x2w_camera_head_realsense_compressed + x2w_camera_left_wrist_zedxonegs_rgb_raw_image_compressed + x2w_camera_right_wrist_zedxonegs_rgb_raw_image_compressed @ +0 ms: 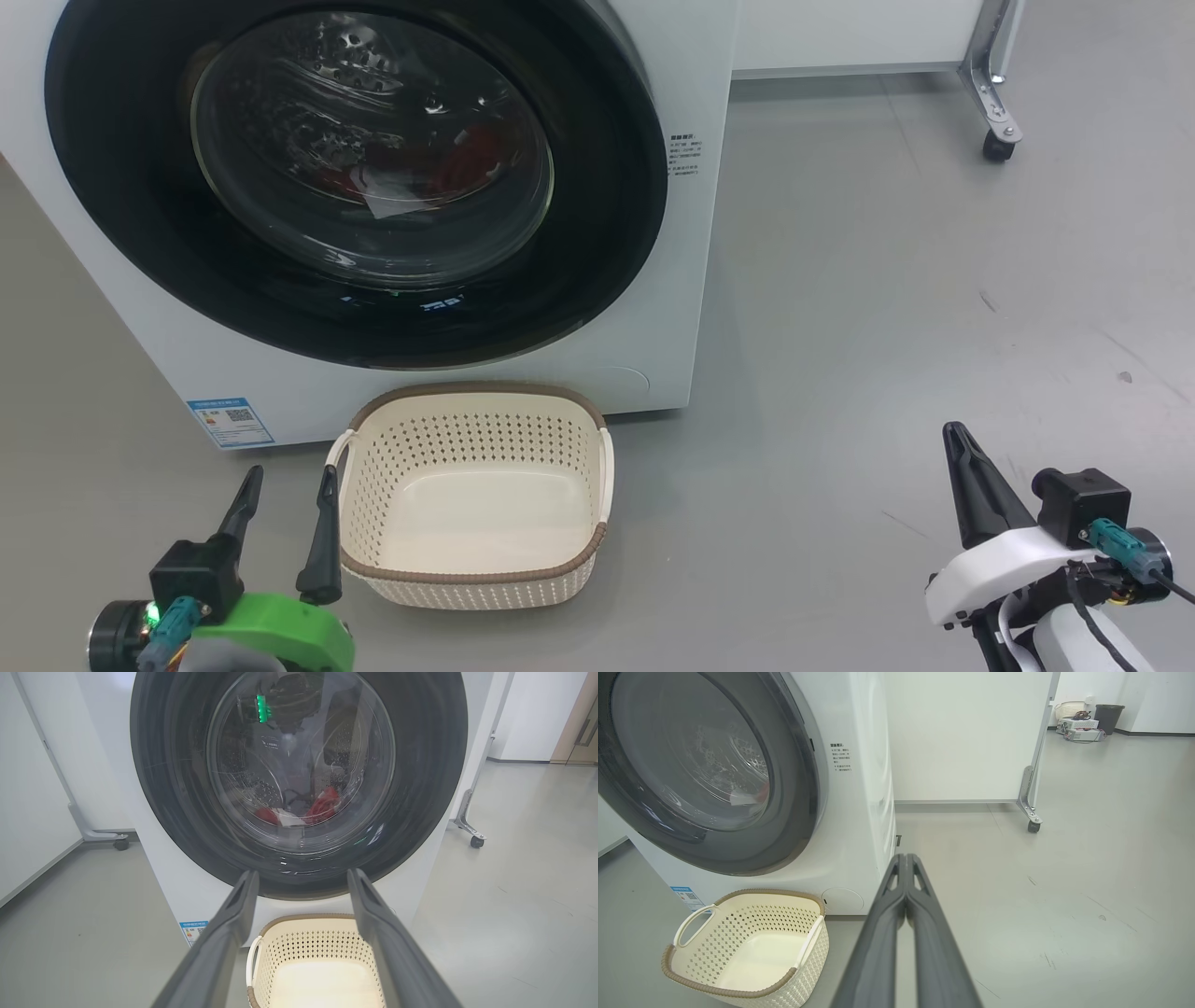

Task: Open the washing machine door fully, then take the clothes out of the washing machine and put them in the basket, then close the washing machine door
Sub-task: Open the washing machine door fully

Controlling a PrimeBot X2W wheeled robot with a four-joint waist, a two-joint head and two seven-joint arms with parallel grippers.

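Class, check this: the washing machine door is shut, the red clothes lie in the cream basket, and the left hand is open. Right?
Not quite. The basket holds nothing; the head view shows the red clothes inside the drum behind the shut door. The left hand is open.

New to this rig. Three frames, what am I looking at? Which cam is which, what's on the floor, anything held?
It is a wheeled robot with two arms, each ending in a two-fingered gripper. One picture comes from a camera on its head, looking down; the other two come from cameras on each wrist, looking along that gripper's fingers.

In the head view the left gripper is at lower left, fingers apart, and the right gripper at lower right, fingers pressed together. Neither holds anything.

Ahead stands the washing machine, its round black door shut. Through the glass you can see the clothes, red and white, lying in the drum. On the grey floor in front sits the basket, cream with a brown rim, with nothing in it.
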